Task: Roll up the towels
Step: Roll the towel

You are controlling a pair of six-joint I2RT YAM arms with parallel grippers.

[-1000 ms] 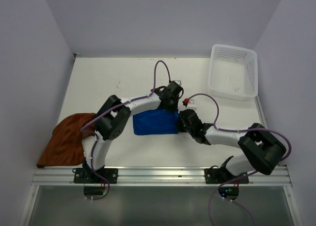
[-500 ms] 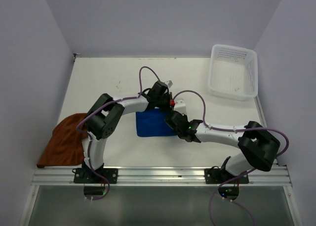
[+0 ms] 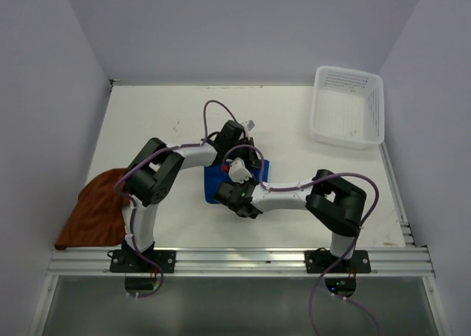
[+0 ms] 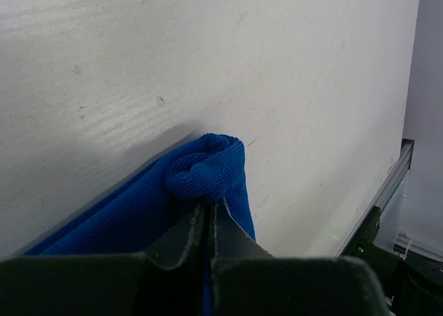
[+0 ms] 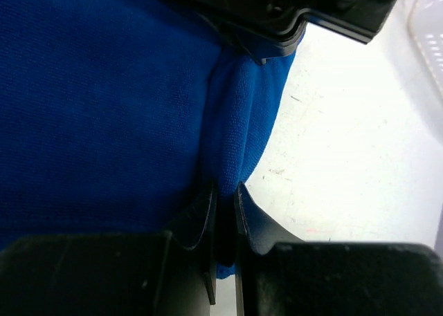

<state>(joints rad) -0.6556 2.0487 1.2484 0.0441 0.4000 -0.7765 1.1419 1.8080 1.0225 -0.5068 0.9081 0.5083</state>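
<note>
Your left gripper (image 4: 208, 207) is pinched tight on a bunched fold of the blue towel (image 4: 208, 169) on the table (image 3: 162, 123). Your right gripper (image 5: 225, 191), jaws narrow, clamps its edge. The brown towel (image 3: 99, 211) (crumpled) lies at the near-left edge.

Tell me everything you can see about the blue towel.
The blue towel is plain, bright royal blue cloth with a soft, finely ribbed look. It lies bunched on the white table near the middle, mostly hidden under both arms in the top view. The left end effector pinches a rolled-over edge of it, and the right end effector pinches another fold. Its full outline cannot be seen.
</note>
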